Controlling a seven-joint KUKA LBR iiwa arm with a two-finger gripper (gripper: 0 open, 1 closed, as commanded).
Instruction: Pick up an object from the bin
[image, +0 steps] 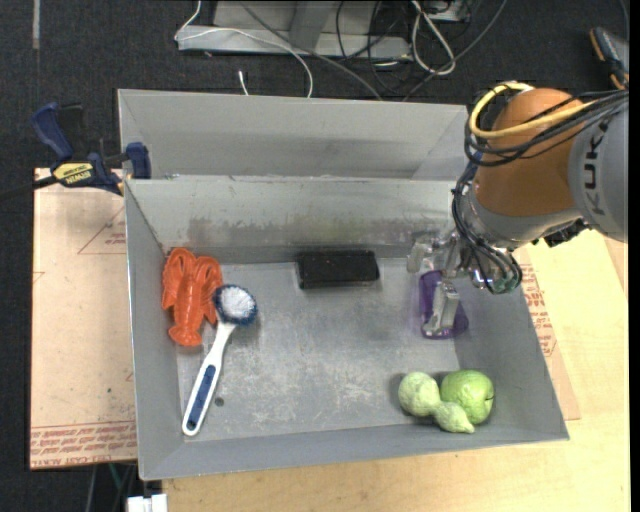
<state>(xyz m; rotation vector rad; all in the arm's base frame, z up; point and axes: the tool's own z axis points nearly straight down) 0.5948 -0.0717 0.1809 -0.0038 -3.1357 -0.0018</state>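
Purple piece is sitting on the right side of the bin, toward the back and close to the right wall. The hand is hanging directly over it and is touching or nearly touching its top; whether the hand is open or closed cannot be told from this angle.

Nearest to it, toward the front right corner, a green apple is lying against two paler green lumps, the three touching one another but staying apart from the purple piece. To its left, a black block is resting at the foot of the back wall, well clear of the hand. Farther left, a brush with a white and blue head is lying slantwise, its handle pointing toward the front left corner. Its head is touching an orange lobster, which is lying near the left wall. Nothing is crowding the purple piece on any side.

The purple piece itself is looking small, upright and somewhat see-through, with the hand covering its middle, so its shape is staying unclear.
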